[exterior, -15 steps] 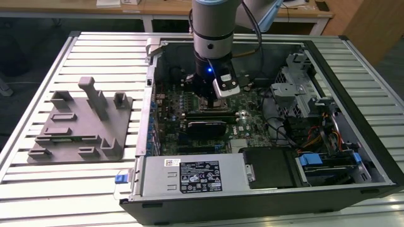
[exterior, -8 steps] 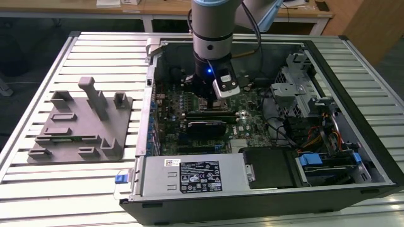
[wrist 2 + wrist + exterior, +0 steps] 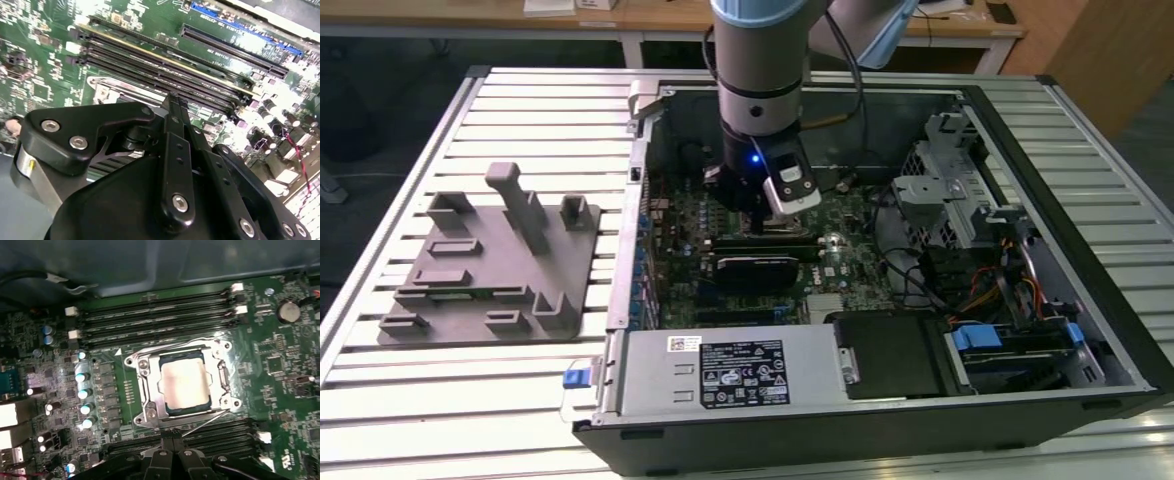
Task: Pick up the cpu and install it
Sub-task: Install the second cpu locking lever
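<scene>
One cpu (image 3: 184, 385) sits in the socket frame (image 3: 145, 412) on the motherboard (image 3: 280, 370) in the first wrist view, its pale metal top plate facing up and the frame's metal edge around it. The gripper (image 3: 172, 442) hangs just apart from the chip, at about six o'clock from it, with its two black fingers (image 3: 165, 452) pressed together and holding nothing. In the second wrist view the gripper (image 3: 175, 102) shows the same narrow, closed tips above the memory slots (image 3: 165, 65), and its own black body hides the socket. In the exterior view the gripper (image 3: 757, 232) reaches down inside the open computer case (image 3: 1067, 130); the grey fixture (image 3: 487, 265) lies outside, at about nine o'clock from the case. The arm's body covers the chip there.
</scene>
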Controlling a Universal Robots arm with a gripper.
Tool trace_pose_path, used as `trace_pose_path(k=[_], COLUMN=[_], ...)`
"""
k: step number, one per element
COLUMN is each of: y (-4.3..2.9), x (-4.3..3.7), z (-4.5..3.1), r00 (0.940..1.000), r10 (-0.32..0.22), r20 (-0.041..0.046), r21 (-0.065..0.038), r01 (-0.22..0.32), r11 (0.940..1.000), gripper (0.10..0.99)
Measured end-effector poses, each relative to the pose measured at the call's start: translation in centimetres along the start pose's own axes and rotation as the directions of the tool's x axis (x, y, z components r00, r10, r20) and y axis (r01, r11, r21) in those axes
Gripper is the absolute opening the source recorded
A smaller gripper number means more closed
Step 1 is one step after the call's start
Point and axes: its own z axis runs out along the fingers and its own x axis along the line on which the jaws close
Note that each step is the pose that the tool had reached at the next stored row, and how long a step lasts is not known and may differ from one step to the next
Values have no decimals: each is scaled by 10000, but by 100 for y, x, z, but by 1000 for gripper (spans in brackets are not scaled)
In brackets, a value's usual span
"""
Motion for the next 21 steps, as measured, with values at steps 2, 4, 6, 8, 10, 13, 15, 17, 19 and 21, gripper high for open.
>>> trace_pose_path(k=[2,4,6,8,10,13,15,17,19,21], y=[-18,-36,-51,-67,-84,-117,-147,-180,-207,-218], x=[16,24,26,25,23,18,16,17,19,21], z=[9,15,18,21,24,26,27,26,27,31], r00=[10000,9999,9999,9998,9998,9998,9998,9997,9997,9996], r10=[-67,-120,-156,-168,-169,-173,-179,-188,-201,-225], r20=[-10,-18,-35,-58,-85,-116,-123,-128,-135,-152], r21=[-40,-83,-169,-308,-476,-662,-703,-725,-770,-864], r01=[67,120,155,166,164,165,170,178,190,211], r11=[10000,9999,9997,9994,9987,9977,9974,9972,9969,9960], gripper=[106,106,106,106,106,106,106,106,106,106])
